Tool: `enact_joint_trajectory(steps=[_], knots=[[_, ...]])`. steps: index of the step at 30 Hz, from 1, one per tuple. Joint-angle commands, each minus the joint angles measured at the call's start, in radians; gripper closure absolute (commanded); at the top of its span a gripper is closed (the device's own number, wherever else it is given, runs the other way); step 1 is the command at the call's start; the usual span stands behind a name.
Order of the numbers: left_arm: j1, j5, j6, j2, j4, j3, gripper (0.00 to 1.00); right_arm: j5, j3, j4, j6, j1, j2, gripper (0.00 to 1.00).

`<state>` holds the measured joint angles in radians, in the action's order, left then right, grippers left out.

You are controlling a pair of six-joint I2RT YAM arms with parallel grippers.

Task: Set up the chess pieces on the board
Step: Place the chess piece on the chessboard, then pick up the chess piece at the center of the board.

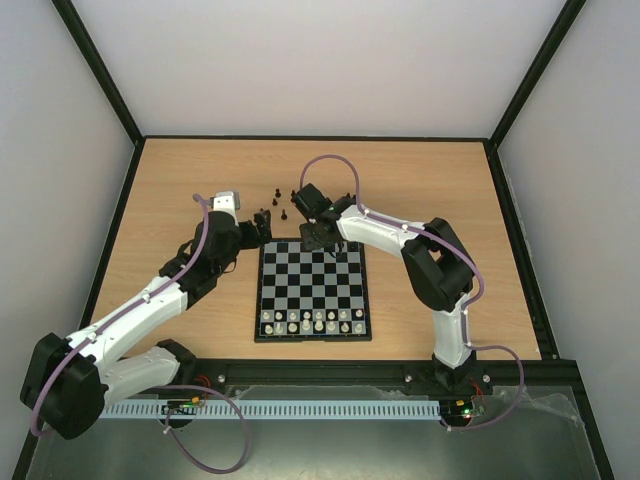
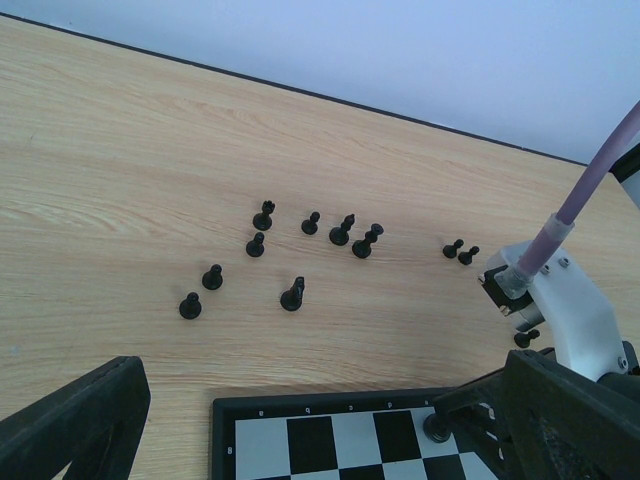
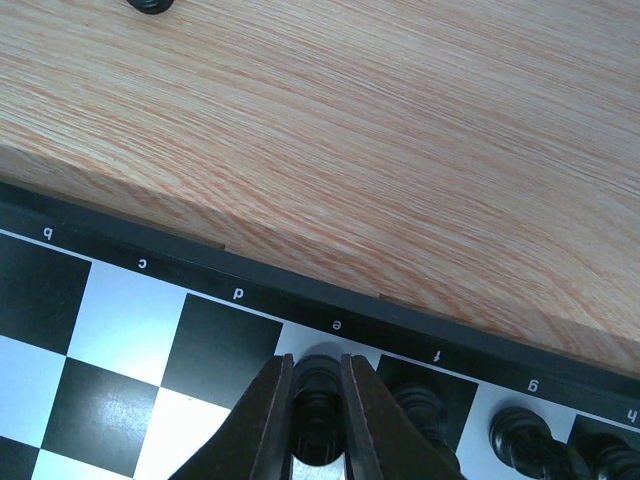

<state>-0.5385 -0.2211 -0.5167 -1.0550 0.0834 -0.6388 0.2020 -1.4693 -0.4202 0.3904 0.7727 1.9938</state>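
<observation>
- The right gripper [image 3: 315, 372] is closed on a black chess piece [image 3: 318, 402] over the e-file square in the far row of the black-and-pale checked board [image 1: 300, 280].
- The left gripper [image 1: 262, 226] is held wide open beside the board's far-left corner.
- Loose black pieces [image 2: 340, 235] are scattered on the wooden table [image 1: 180, 180] beyond.

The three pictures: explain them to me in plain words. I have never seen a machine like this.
This is a two-armed robot at a wooden table. The top view looks down from above and behind the arms; the other two come from cameras on the wrists. A chessboard lies between the arms, with white pieces lined up along its near edge. The right gripper is closed on a black piece at the far row by the letter e, beside other black pieces already placed. The left gripper is open and holds nothing; its camera shows loose black pieces on the table beyond the board.
</observation>
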Motion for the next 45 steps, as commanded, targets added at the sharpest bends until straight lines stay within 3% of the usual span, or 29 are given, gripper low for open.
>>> enact_joint_trajectory(steps=[1, 27, 30, 34, 36, 38, 45], knots=[[0.001, -0.007, -0.002, -0.003, -0.004, -0.012, 0.01, -0.001, -0.020, -0.024, 0.008, 0.005, 0.022, 0.86], [0.000, -0.011, -0.002, 0.003, -0.007, -0.013, 0.01, 0.019, -0.005, -0.026, 0.014, 0.007, -0.055, 0.62], [0.000, -0.012, -0.001, 0.008, -0.009, -0.014, 0.01, 0.042, -0.026, -0.042, 0.016, 0.008, -0.070, 0.51], [0.000, -0.014, -0.002, 0.018, -0.010, -0.012, 0.01, 0.062, -0.072, -0.074, 0.016, 0.006, -0.069, 0.31], [0.001, -0.012, -0.003, 0.019, -0.010, -0.011, 0.01, 0.067, -0.096, -0.084, 0.020, 0.005, -0.066, 0.19], [0.000, -0.011, -0.003, 0.021, -0.010, -0.012, 0.01, 0.071, -0.122, -0.096, 0.023, 0.006, -0.059, 0.00], [0.000, -0.006, -0.006, 0.038, -0.013, -0.011, 0.01, 0.070, -0.238, -0.116, 0.039, -0.020, -0.011, 0.01]])
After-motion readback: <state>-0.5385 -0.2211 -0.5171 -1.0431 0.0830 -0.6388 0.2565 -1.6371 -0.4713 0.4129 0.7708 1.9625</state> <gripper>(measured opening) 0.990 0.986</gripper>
